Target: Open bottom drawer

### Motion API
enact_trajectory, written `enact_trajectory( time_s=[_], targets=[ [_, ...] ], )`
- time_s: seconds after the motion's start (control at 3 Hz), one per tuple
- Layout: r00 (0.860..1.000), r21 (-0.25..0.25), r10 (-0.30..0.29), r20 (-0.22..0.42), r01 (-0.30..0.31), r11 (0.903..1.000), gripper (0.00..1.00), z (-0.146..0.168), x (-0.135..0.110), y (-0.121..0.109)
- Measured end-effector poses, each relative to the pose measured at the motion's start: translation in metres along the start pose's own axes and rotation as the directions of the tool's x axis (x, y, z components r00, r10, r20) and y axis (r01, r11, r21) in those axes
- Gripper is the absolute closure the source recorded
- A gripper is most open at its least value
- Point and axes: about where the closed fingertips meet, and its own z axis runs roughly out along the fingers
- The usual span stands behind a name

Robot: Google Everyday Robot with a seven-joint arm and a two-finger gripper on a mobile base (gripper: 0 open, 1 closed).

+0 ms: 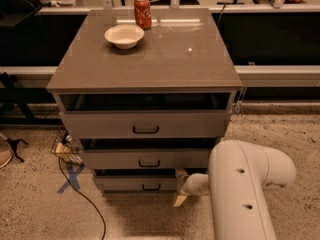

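The bottom drawer is the lowest of three grey-taupe drawers in the cabinet, with a small black bar handle. Its front sits about level with the drawer above, under a dark gap. My gripper is at the right end of the bottom drawer's front, to the right of the handle. One tan finger points up and the other finger points down, so it is open and holds nothing. My white arm fills the lower right.
A white bowl and a red soda can stand on the cabinet top. Middle drawer and top drawer sit above. A black cable, blue tape cross and small clutter lie on the floor at the left.
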Motion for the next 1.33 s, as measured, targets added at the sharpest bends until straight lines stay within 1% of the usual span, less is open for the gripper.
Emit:
enact_trajectory(
  time_s=[0.33, 0.67, 1.0, 1.33],
  targets=[
    [1.0, -0.027, 0.015, -0.021, -0.016, 0.9995, 0.23, 0.014, 0.006, -0.004],
    [0.998, -0.06, 0.033, -0.046, -0.036, 0.9976, 0.43, 0.023, 0.015, -0.001],
    [0.994, -0.085, 0.083, -0.075, -0.089, 0.9923, 0.68, 0.016, 0.036, 0.009],
    [0.993, -0.086, 0.088, -0.077, -0.095, 0.9917, 0.91, 0.015, 0.038, 0.008]
  ],
)
